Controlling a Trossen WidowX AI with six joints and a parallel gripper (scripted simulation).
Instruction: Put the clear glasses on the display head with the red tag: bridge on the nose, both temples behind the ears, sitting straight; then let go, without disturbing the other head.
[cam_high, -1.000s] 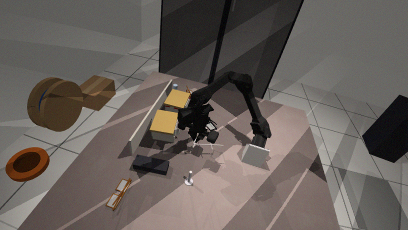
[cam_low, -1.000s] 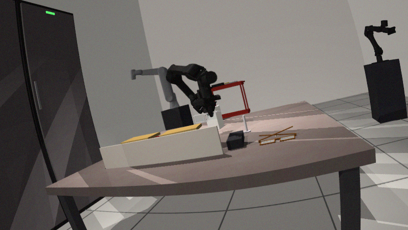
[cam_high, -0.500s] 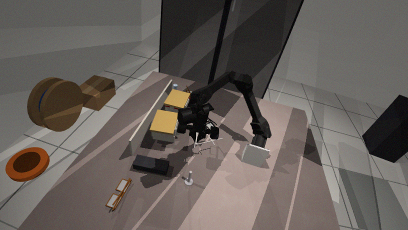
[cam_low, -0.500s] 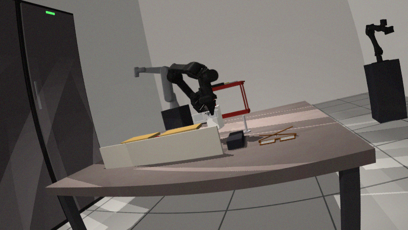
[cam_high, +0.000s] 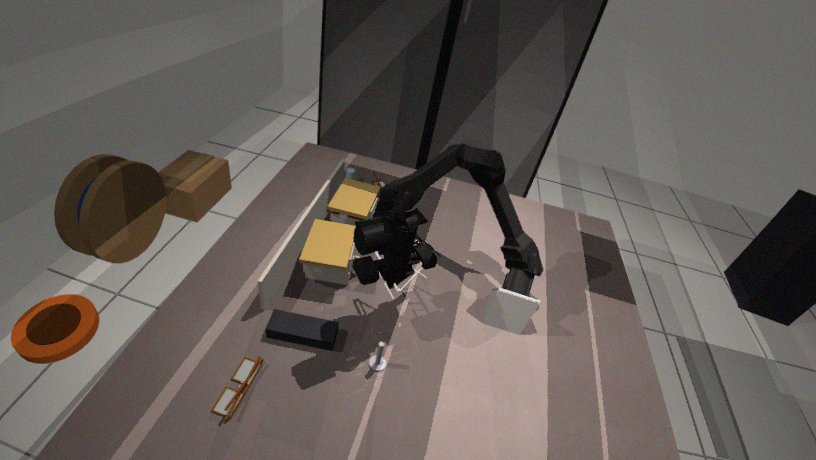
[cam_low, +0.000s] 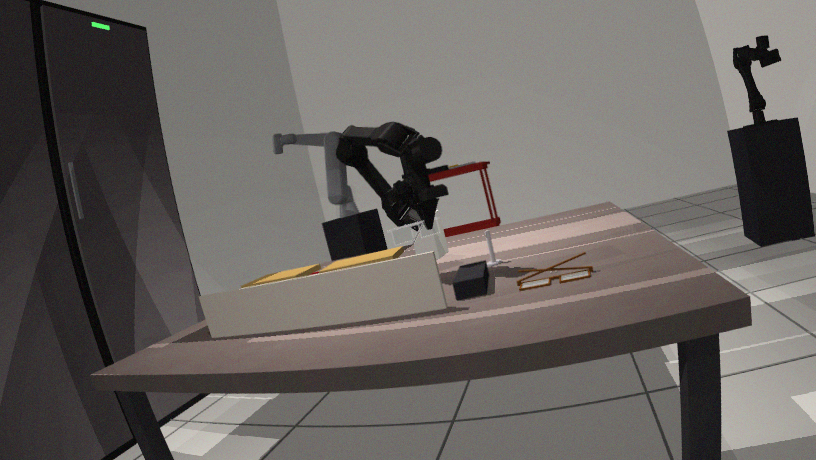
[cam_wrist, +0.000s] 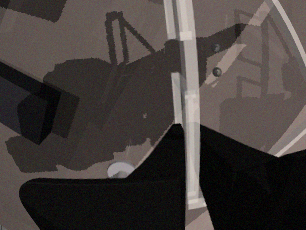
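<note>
Wrist view shows the gripper (cam_wrist: 189, 162) closed down to a narrow slit on a pale, see-through bar of the clear glasses (cam_wrist: 182, 49), with more thin translucent curves of the frame fanning out ahead of it over the table (cam_wrist: 80, 42). The fingers look nearly shut, which fits a hold on something very thin, most likely a temple or a rim bar; which part exactly cannot be told. In the top view the glasses (cam_high: 408, 282) hang as faint white lines just under the gripper (cam_high: 400, 274), in the air beside the nearer of two yellow-topped display heads (cam_high: 328, 242); the farther head (cam_high: 353, 200) shows a bit of red at its side, so it is probably the tagged one, though the tag is too small to be sure. From the exterior view the glasses (cam_low: 412, 235) sit just beyond the low cream wall (cam_low: 320, 297). Such a frame should be very light and fairly stiff, yet slender enough to flex or snap if squeezed or snagged, and smooth enough to pivot in a narrow pinch. A hold near the hinge end of a temple or at the bridge would seem to limit swinging; held far out on a bar, the frame may droop. A second, brown-rimmed pair (cam_high: 237, 388) lies well apart near the table's edge, beyond a dark block (cam_high: 301, 329) and a small peg (cam_high: 378, 357).
</note>
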